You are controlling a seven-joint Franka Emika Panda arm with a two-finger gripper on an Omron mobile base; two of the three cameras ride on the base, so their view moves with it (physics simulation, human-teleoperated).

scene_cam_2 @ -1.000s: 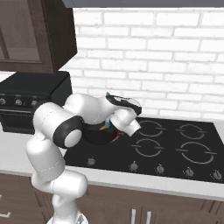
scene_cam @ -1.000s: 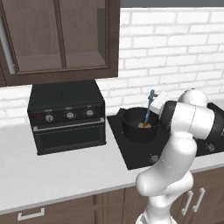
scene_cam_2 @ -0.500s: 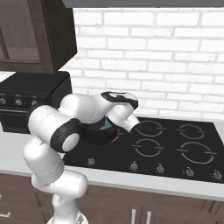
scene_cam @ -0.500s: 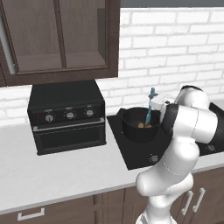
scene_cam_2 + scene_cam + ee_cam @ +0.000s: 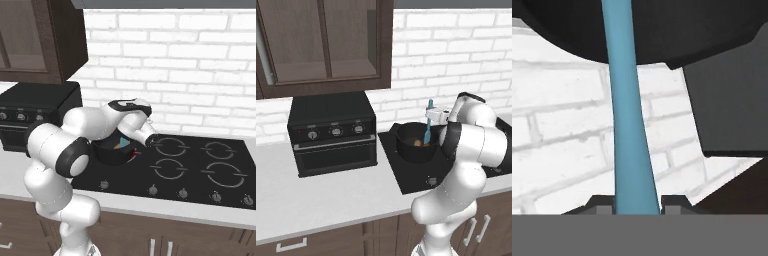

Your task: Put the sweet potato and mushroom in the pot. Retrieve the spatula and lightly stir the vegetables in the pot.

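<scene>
clamped on the slim, stiff, light spatula (image 5: pixel 428 127) by its handle, gripper (image 5: pixel 638 202) above the pot (image 5: pixel 415 144), blade dipped inside.

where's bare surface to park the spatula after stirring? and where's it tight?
Free: the grey counter in front of the toaster oven, and the cooktop's four burners right of the pot. Tight: the pot corner, where the gripper holds the spatula down into the pot beside the sweet potato, oven close on its left.
</scene>
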